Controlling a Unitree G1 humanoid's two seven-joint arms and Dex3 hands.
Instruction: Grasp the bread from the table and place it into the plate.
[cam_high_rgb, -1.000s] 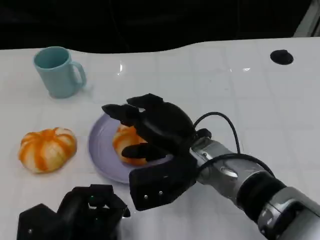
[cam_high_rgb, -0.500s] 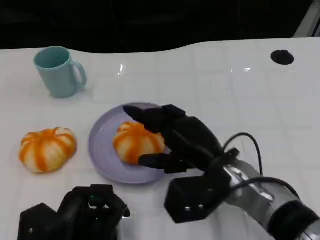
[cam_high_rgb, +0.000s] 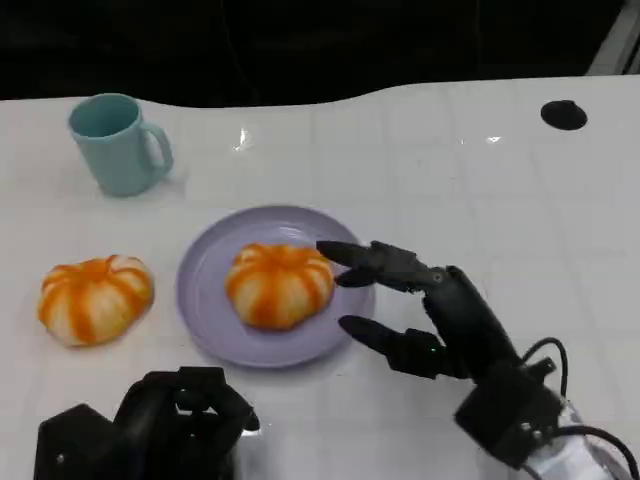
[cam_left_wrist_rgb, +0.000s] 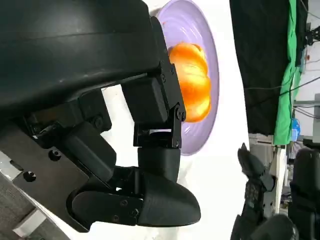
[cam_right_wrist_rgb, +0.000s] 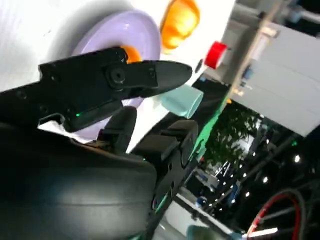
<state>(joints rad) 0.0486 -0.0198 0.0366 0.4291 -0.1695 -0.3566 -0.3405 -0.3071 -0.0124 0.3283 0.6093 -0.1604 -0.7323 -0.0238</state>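
Closing, right hand (cam_high_rgb: 430, 310) fingers (cam_high_rgb: 385, 262) hold nothing, just beside bread (cam_high_rgb: 278, 284) on plate (cam_high_rgb: 205, 300); left hand (cam_high_rgb: 150, 430) fingers curled, empty

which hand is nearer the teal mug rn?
Left. The left hand sits at the table's near edge, below the teal mug in the head view. The right hand is farther, at the right of the purple plate.
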